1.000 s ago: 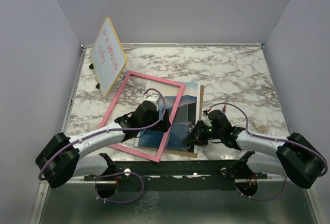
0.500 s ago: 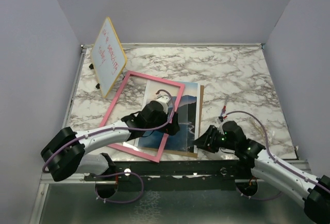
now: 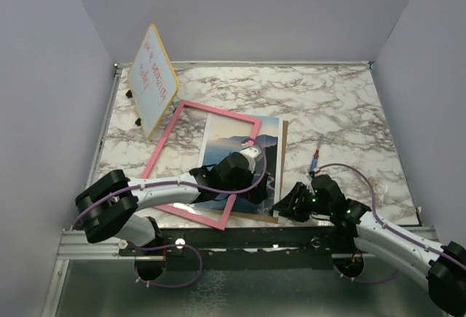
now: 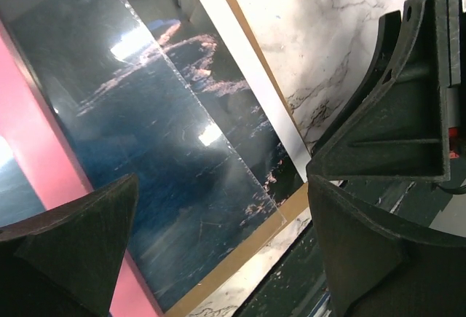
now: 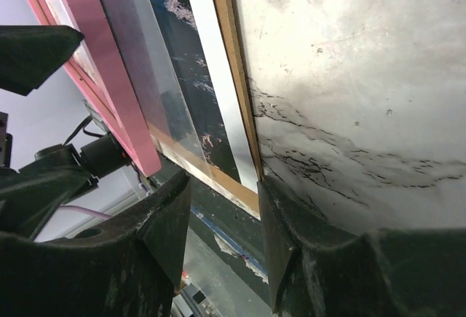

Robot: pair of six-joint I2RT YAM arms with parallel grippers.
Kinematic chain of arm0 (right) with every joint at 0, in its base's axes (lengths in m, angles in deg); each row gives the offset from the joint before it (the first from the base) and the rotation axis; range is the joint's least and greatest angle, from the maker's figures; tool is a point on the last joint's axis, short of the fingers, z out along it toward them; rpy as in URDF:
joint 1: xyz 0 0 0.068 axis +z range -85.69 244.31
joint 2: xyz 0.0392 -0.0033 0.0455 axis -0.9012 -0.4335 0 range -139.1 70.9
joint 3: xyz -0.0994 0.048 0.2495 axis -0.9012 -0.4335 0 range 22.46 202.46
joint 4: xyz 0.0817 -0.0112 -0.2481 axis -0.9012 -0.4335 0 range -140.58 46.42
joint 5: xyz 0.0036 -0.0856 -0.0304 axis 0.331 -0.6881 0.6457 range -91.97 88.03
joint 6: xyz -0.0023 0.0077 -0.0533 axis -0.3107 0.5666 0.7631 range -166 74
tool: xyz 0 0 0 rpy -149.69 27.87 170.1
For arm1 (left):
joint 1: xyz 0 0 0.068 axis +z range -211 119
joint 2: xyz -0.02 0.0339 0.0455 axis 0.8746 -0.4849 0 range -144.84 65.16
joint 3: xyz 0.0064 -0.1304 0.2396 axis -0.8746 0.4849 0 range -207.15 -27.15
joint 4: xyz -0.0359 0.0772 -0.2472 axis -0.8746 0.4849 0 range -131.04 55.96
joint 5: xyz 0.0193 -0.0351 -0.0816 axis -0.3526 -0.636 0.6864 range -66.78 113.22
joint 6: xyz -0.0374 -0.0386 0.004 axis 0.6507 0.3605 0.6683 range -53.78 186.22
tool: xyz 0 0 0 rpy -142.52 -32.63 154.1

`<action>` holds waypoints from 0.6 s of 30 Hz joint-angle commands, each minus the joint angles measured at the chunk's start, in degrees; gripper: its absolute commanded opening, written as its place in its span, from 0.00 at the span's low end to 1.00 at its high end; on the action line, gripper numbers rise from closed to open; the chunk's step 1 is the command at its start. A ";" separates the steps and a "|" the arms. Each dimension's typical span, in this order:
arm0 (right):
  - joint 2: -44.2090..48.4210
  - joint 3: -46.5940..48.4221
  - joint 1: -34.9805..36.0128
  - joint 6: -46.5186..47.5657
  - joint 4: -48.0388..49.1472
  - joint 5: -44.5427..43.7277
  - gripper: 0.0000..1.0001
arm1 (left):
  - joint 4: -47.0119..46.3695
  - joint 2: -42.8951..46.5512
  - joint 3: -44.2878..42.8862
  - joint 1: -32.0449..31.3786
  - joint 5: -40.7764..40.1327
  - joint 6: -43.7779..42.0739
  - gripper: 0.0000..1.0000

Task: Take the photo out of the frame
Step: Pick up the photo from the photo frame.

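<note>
Photo (image 3: 269, 142): lies on brown backboard (image 5: 234, 76), pink frame (image 3: 218, 111) askew over it.
Left claw (image 4: 218, 211): spread wide above photo.
Right claw (image 5: 222, 218): parted at backboard's corner.

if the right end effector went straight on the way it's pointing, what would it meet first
Probably the near corner of the brown backing board, which sits in line with the gap ahead of the right end effector; the photo lies on it. Depth is unclear.
</note>
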 commanded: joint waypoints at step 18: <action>-1.88 -5.87 0.14 -4.77 16.42 2.25 0.28 | -3.84 -8.63 4.03 -1.95 -5.68 6.33 0.93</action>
